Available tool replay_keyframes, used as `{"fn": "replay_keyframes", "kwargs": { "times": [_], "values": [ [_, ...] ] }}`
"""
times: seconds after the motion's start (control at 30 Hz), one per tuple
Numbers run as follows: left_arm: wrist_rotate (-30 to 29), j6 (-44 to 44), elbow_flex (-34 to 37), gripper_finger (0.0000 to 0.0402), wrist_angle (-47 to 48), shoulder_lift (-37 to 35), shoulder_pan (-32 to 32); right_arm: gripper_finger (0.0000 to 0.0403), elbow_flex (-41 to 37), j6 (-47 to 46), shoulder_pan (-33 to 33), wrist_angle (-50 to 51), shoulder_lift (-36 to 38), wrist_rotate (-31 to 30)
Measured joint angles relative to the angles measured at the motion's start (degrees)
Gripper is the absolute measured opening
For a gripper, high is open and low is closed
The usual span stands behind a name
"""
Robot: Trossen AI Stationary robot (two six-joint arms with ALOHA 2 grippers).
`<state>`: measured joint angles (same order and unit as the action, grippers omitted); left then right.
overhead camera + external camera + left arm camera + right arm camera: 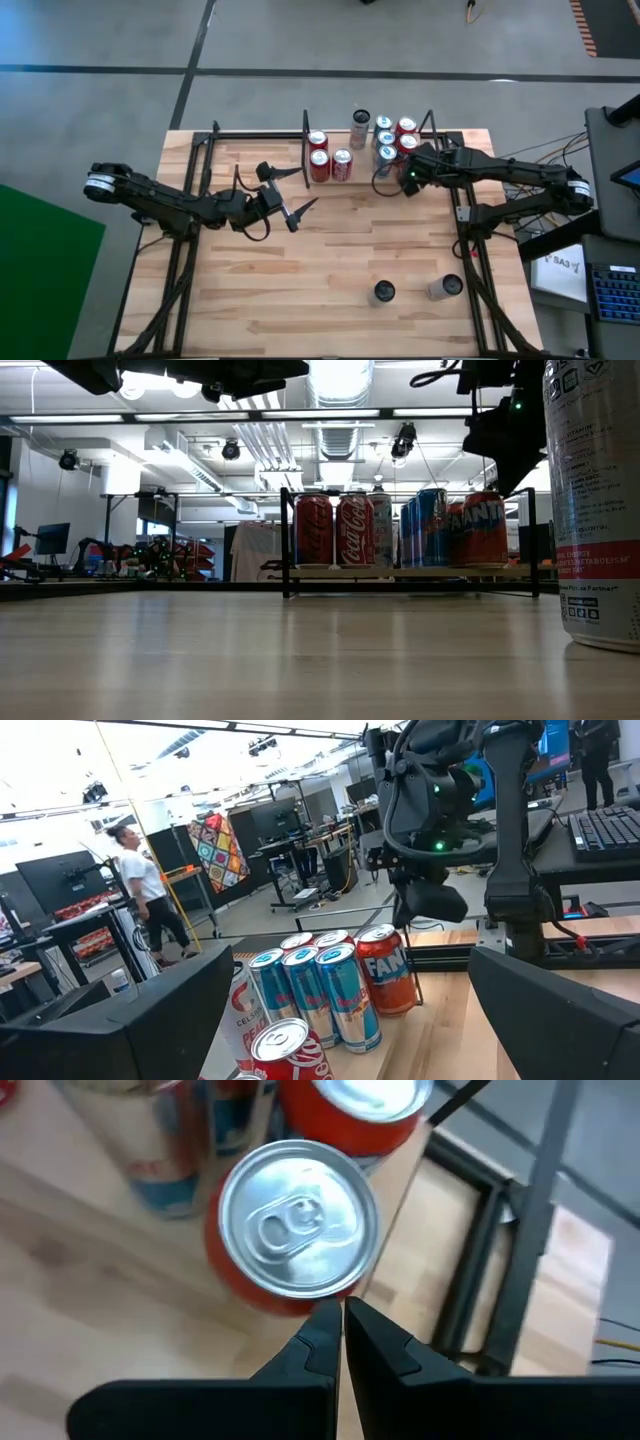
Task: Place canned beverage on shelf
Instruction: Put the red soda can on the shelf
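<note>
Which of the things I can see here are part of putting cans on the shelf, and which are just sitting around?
Part of the job:
- shelf
- cans on the shelf
- two cans still on the table
- right gripper, shut, above the shelf's cans
- left gripper, open, mid-table

Just about:
- keyboard
- person in the room behind

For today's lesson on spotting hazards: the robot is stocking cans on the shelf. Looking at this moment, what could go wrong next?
1. The shut right gripper hangs right beside the orange can; a sideways move could tip it into the tightly packed blue cans.
2. Two cans remain on the table near the front; one might tip over when grasped.
3. The open left gripper sits near the shelf rail and could clip it.
</note>
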<state>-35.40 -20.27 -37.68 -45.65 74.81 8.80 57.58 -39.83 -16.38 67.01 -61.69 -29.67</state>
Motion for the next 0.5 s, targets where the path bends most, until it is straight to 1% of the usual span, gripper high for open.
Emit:
{"fn": "replay_keyframes", "kwargs": {
  "times": [0.2, 0.27, 0.33, 0.43, 0.5],
  "values": [
    [0.00, 0.02, 0.01, 0.0389, 0.00, 0.00, 0.00, 0.0009, 1.06, 0.03, -0.66, 0.33, 0.20, -1.42],
    [0.00, 0.02, -0.01, 0.0389, -0.01, 0.00, 0.00, 0.0009, 2.02, 0.38, -0.66, 0.31, 0.17, -1.01],
    [0.00, 0.02, 0.00, 0.0389, -0.02, 0.00, 0.00, 0.0009, 3.13, 0.44, -0.66, 0.28, 0.17, 2.22],
    [0.00, 0.04, -0.01, 0.0389, 0.00, 0.00, 0.00, 0.0009, 3.85, 1.29, -0.66, -0.17, 0.14, 9.22],
    [0.00, 0.04, -0.01, 0.0389, -0.02, 0.00, 0.00, 0.0009, 3.78, 2.19, -0.64, -0.60, -0.13, 11.42]
  ]
}}
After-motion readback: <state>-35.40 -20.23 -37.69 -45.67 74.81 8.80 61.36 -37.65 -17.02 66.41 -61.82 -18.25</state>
